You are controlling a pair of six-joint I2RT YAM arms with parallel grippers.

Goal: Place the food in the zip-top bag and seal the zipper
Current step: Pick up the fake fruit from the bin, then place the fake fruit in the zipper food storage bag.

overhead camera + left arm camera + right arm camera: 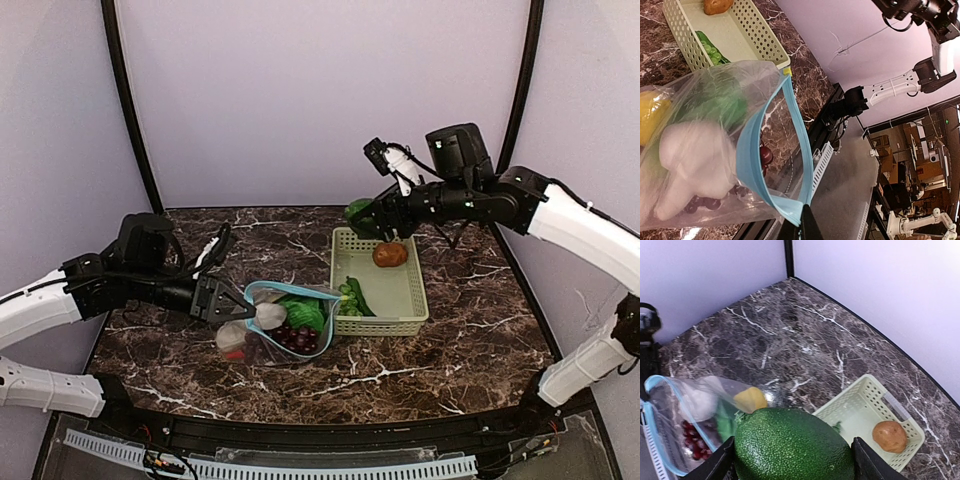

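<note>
Bumpy green plastic fruit [790, 440] fills the wide-spread right gripper [793, 465]; clear plastic zip-top bag [285, 320] lies near-left, seemingly pinched open by left gripper [802, 227].

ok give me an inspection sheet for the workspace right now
surface: dark marble tabletop, no spills seen
job's things: clear zip-top plastic bag held open, teal-blue zipper strip unsealed; white toy bulb, purple toy grapes, leafy green toy, yellow toy lemon inside; brown toy potato and green toy pieces in basket
clutter: pale green lattice plastic basket beside bag
grippers: left claw shut on zipper strip; right claw holds bumpy dark green toy fruit above the table
cables: thin black cables hang under right arm
surroundings: pale lilac enclosure walls, black corner posts
</note>
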